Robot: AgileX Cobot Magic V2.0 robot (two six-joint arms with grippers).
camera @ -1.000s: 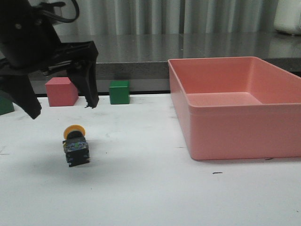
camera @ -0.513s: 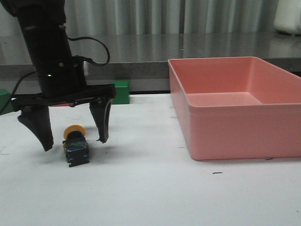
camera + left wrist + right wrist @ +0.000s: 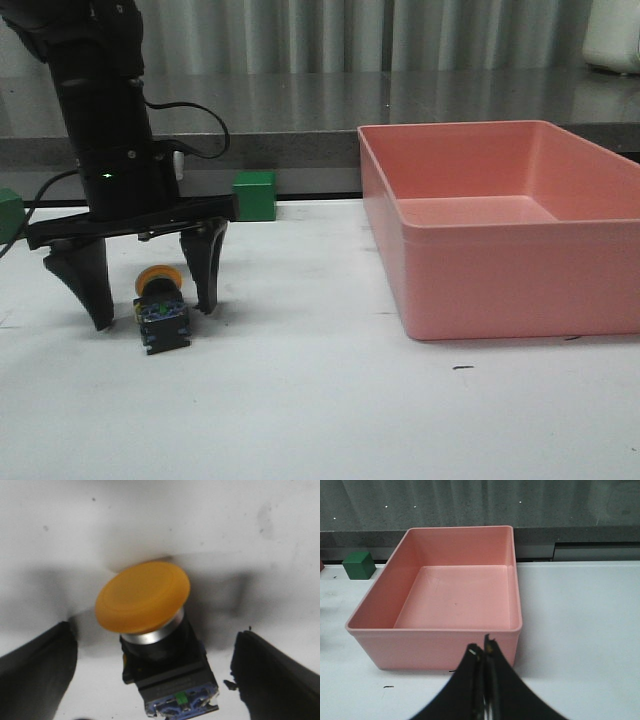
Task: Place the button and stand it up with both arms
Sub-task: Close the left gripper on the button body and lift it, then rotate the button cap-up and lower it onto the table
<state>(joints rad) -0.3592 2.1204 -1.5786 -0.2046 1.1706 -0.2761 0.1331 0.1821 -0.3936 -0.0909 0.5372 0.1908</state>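
Left gripper [image 3: 150, 295] spread wide, a finger either side of the button [image 3: 162, 310] lying on its side well left of the pink bin [image 3: 500, 290], seemingly lined up to grab it.

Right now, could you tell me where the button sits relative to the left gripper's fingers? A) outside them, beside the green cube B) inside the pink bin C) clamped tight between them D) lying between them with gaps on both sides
D: the button lies on its side between the left gripper fingers, with white table visible on both sides of it.
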